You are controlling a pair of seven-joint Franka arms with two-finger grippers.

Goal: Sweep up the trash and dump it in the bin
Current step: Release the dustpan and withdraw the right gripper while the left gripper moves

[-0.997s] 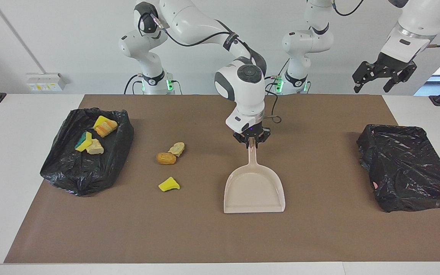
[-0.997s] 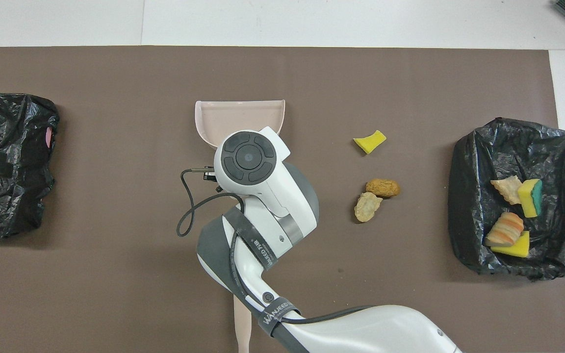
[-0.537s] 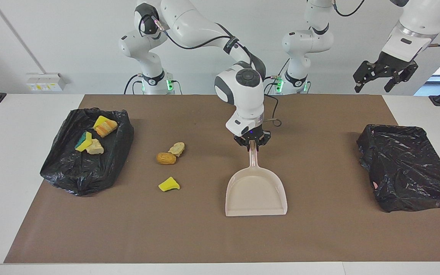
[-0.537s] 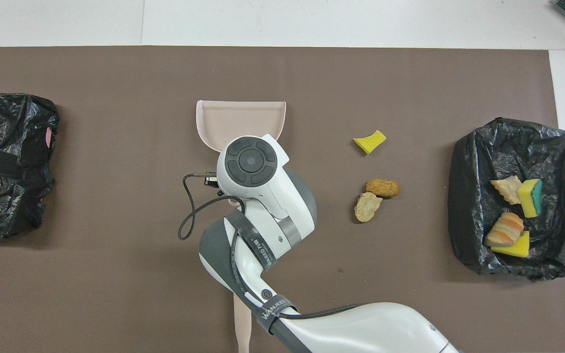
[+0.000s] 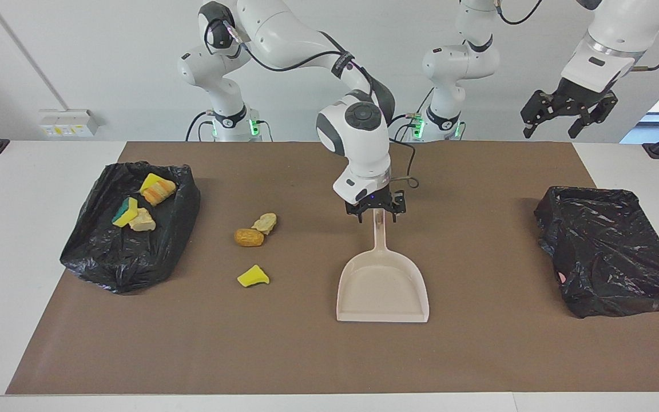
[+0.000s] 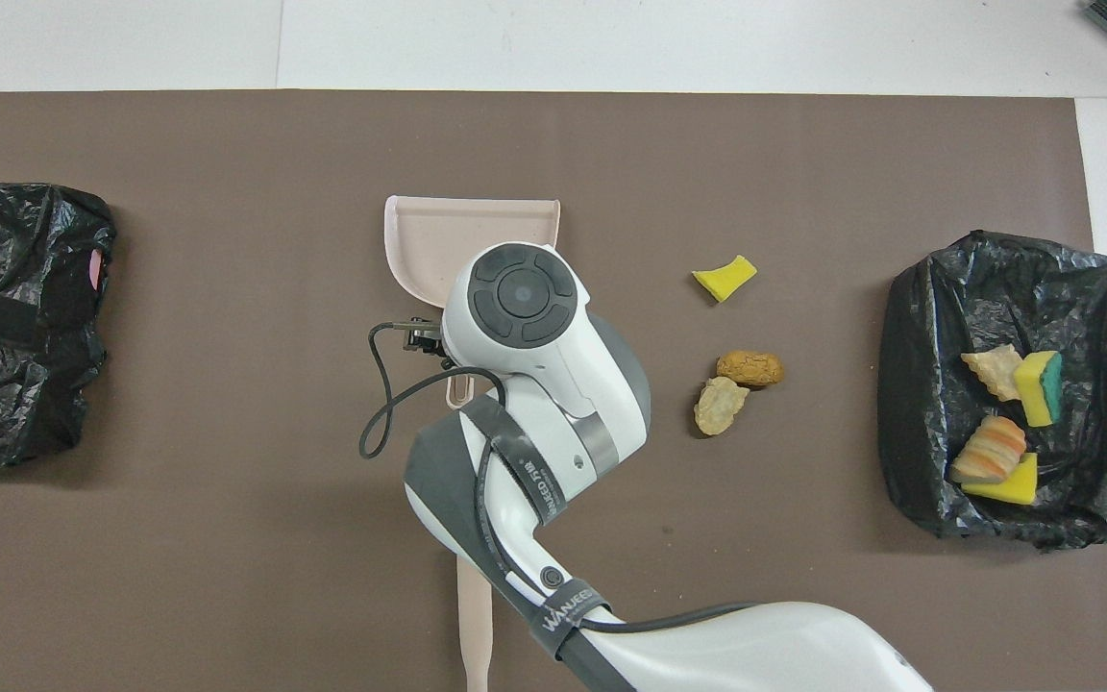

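The beige dustpan [image 5: 382, 286] [image 6: 429, 226] lies flat mid-table, its handle pointing toward the robots. My right gripper [image 5: 376, 216] stands open just over the end of the handle, fingers spread to either side of it. Three pieces of trash lie on the mat toward the right arm's end: a yellow sponge chunk [image 5: 253, 277] [image 6: 725, 277], an orange-brown lump [image 5: 248, 237] [image 6: 750, 367] and a tan lump [image 5: 265, 222] [image 6: 720, 406]. The black-bagged bin [image 5: 100, 252] [image 6: 928, 384] holds several more scraps. My left gripper [image 5: 555, 127] waits open, high over the left arm's end.
A second black-bagged bin [image 5: 610, 252] [image 6: 15, 384] sits at the left arm's end of the table. A beige handle [image 6: 474, 625] lies on the mat near the robots, partly under the right arm. The brown mat [image 5: 478, 343] covers most of the table.
My right gripper has opened and let go of the dustpan handle, rising slightly. The dustpan now rests on the mat. The left gripper has drifted a little sideways.
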